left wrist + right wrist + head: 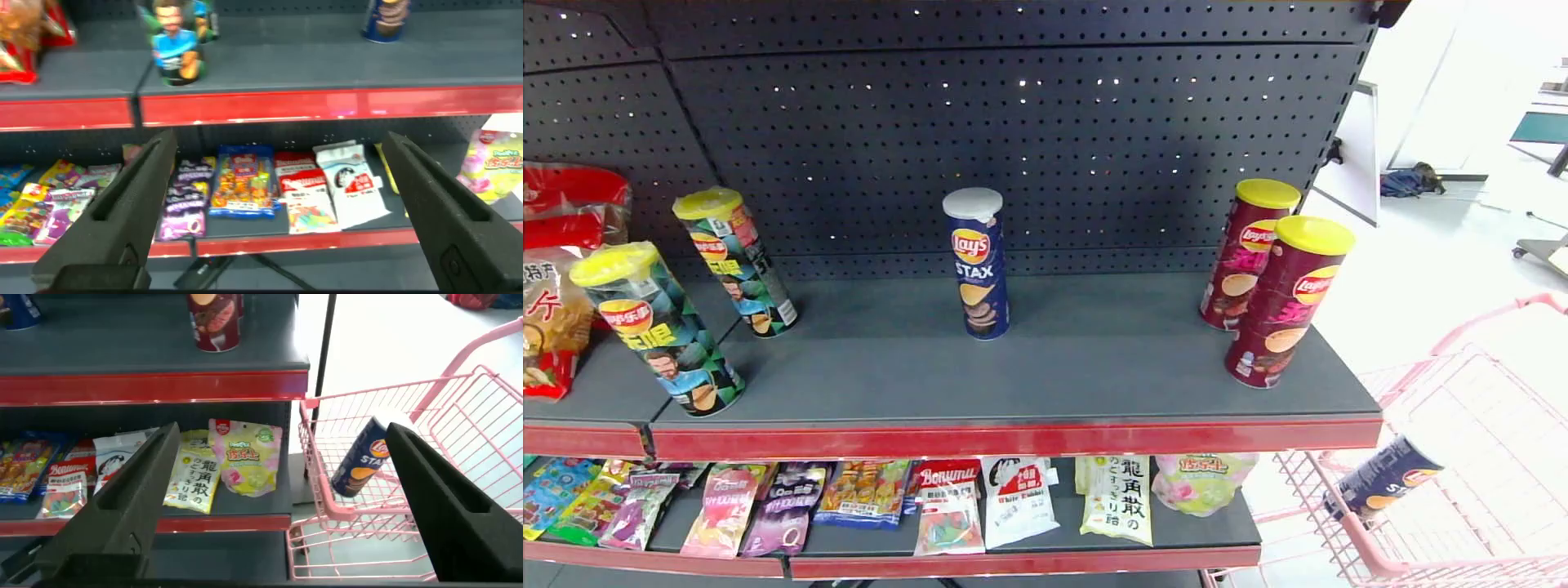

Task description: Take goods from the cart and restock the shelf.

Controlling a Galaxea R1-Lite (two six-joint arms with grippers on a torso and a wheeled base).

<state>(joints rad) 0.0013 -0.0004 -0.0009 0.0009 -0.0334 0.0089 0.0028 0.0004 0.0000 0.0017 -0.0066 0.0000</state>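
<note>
A dark blue chip can [1382, 477] lies tilted inside the pink cart [1462, 408], at the lower right beside the shelf. On the upper shelf board [1094, 367] another blue can [977, 263] stands upright in the middle. My right gripper [283, 431] is open with nothing in it. It faces the shelf's right end, with the cart [474, 392] and its blue can [362, 457] off to one side. My left gripper [279, 143] is open and holds nothing, in front of the lower shelf's snack packs [243, 181].
Two maroon cans [1289, 302] with yellow lids stand at the upper shelf's right end. Two green cans [658, 327] stand at its left, beside red snack bags [556, 278]. The lower shelf [1013, 563] holds several flat snack packs. Bare board lies on both sides of the standing blue can.
</note>
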